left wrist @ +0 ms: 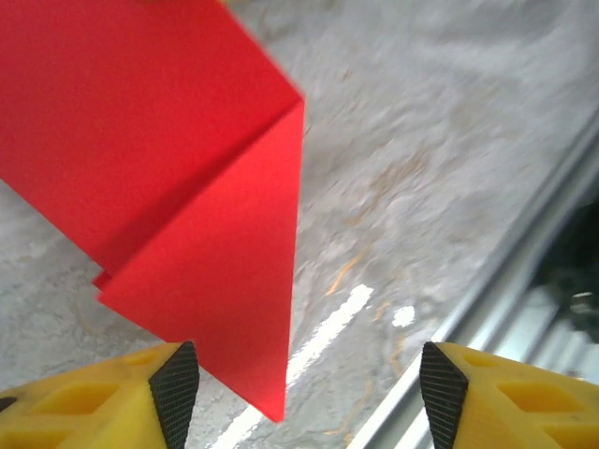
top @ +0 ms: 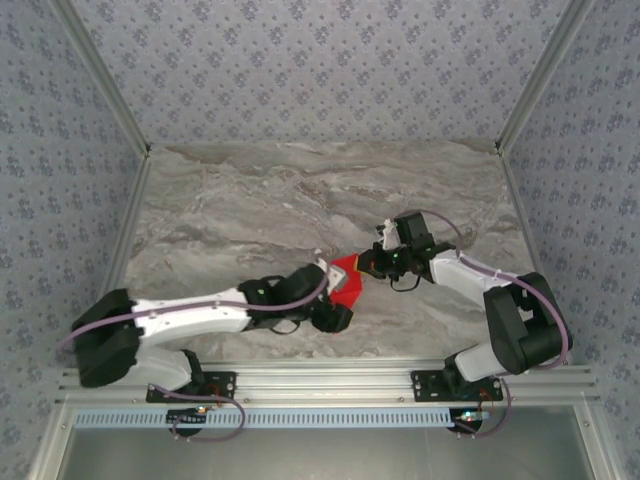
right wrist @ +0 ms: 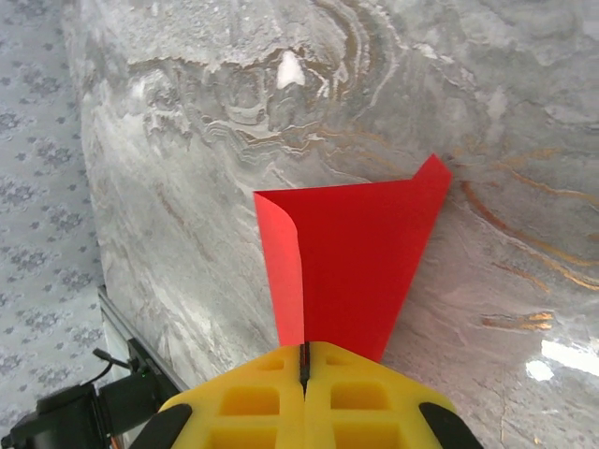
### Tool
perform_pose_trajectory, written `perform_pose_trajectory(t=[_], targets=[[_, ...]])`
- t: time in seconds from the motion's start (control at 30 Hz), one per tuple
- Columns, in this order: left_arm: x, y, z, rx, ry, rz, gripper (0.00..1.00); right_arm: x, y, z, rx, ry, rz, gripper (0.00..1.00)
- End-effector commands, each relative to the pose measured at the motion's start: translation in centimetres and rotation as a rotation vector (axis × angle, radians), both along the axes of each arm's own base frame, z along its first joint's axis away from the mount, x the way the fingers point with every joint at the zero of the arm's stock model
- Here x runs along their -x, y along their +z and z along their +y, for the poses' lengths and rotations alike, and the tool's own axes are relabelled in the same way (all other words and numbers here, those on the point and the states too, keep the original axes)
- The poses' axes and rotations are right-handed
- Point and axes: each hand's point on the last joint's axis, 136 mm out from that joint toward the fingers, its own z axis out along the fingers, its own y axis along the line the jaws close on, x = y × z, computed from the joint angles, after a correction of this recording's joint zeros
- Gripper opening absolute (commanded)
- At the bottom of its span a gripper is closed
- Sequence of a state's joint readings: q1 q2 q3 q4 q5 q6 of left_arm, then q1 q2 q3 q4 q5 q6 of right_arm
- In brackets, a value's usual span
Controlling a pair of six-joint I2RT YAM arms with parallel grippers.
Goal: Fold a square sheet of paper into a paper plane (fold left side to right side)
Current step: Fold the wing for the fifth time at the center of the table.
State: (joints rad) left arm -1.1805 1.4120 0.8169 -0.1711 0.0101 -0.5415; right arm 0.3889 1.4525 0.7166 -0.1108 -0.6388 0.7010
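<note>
The square sheet of paper point(top: 347, 276) is bright red and folded into a creased, pointed shape, lifted off the marble table point(top: 300, 200) between both arms. My right gripper point(right wrist: 304, 352) is shut on one narrow end of the paper point(right wrist: 360, 253), whose left edge curls up. In the top view the right gripper point(top: 368, 265) sits just right of the sheet. My left gripper point(left wrist: 309, 393) is open, and the paper's point(left wrist: 178, 178) sharp tip hangs between its fingers point(left wrist: 175, 393), closer to the left one and touching neither. From above, the left gripper point(top: 340, 300) is at the sheet's near lower edge.
An aluminium rail point(top: 320, 384) runs along the table's near edge, also seen as the rail point(left wrist: 524, 271) close to the left gripper. Patterned walls point(top: 60, 200) with metal posts close in the table on three sides. Bare marble stretches behind the arms.
</note>
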Motion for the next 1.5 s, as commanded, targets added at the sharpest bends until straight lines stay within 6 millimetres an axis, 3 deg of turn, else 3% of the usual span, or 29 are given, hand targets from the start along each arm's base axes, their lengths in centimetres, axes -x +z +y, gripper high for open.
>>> perform_pose_trajectory(t=[0.0,0.3,0.63,0.87,1.47], targets=[[-1.3,-0.1,-0.8,-0.096,0.068,-0.098,0.68,0.4,-0.7,-1.1,0.063,-0.077,0.085,0.0],[-1.6,-2.3,-2.3,-0.264,0.063,-0.138,0.7,0.7,-1.0,-1.1,0.071,-0.097,0.116,0.0],[-2.5,-4.4,-2.5,-0.385,0.083,-0.159,0.68,0.3,-1.4,-1.1,0.079,-0.11,0.132,0.0],[-2.6,-5.7,-2.9,-0.419,0.073,-0.158,0.62,0.3,-2.1,-0.8,0.085,-0.098,0.152,0.0],[-2.3,-6.9,-3.5,-0.463,0.046,-0.149,0.39,0.3,-3.2,-0.8,0.119,-0.099,0.174,0.0]])
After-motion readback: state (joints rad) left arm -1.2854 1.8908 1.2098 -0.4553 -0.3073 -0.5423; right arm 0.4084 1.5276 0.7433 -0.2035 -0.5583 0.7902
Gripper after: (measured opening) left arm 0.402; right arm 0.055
